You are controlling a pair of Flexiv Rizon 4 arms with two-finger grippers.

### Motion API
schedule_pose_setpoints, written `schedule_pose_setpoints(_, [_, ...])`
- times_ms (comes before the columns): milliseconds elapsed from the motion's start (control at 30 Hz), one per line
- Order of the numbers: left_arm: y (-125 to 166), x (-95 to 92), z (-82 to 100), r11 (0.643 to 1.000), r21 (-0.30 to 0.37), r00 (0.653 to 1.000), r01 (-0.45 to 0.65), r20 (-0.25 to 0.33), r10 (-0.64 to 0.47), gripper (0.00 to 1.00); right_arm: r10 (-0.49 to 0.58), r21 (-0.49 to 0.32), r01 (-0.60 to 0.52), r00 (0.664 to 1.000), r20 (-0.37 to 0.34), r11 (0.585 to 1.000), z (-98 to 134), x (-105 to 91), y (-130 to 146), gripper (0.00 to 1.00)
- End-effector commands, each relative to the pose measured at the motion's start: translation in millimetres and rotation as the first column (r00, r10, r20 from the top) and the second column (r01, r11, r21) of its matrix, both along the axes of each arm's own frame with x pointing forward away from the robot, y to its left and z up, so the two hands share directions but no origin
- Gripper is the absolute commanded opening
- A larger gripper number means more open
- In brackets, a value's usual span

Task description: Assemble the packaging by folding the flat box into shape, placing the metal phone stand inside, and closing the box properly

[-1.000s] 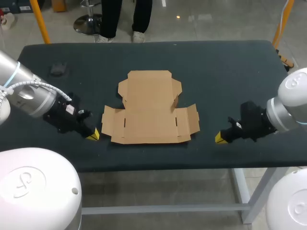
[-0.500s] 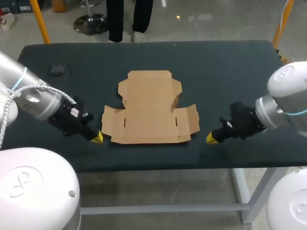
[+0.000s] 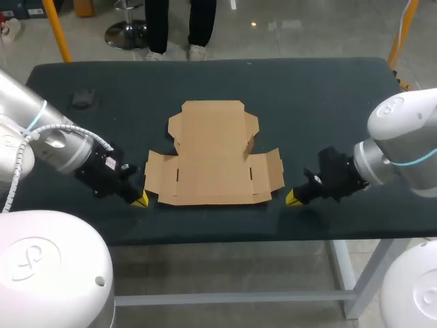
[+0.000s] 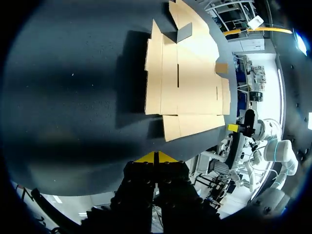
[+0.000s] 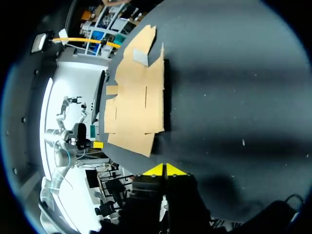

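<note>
Dark table (image 3: pixel 328 89), contents from left. Small dark object (image 3: pixel 82 98): far left corner area, well apart from everything else; identity cannot be told. Left gripper (image 3: pixel 140 199): low over the table near its front edge, just beside the box's left flap, not touching it; yellow tips pressed together, nothing held. Flat box (image 3: pixel 212 160): brown cardboard, unfolded, lying flat at the table's middle, flaps spread to both sides. Right gripper (image 3: pixel 291 198): near the front edge, just beside the box's right flap, apart from it; tips together, empty.
</note>
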State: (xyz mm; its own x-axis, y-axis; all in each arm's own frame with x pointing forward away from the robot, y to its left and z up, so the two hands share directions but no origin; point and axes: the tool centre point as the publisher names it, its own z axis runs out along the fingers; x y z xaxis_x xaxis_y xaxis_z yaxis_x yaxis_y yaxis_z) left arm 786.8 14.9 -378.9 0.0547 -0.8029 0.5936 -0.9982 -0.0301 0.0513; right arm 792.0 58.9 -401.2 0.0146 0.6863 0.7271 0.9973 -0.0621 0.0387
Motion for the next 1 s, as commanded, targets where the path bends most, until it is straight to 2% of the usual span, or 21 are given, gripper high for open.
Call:
schedule_pose_setpoints(33, [-7, 4.9, -9.8, 1.000, 0.010, 1.000, 0.000, -0.012, 0.000, 0.00, -0.001, 0.005, 0.001, 1.000, 0.003, 1.000, -2, -1.8, 3, 0.00])
schedule_pose_setpoints(300, [-7, 7.8, -19.8, 1.000, -0.012, 1.000, -0.004, -0.030, 0.004, 0.00, -0.004, 0.012, 0.004, 1.000, 0.002, 1.000, -7, -0.4, 8, 0.00])
schedule_pose_setpoints(1000, [-15, 14.9, -29.8, 0.999, -0.026, 0.998, 0.024, -0.063, -0.026, 0.00, -0.003, 0.010, 0.003, 1.000, -0.017, 1.000, -16, 6.5, 22, 0.00])
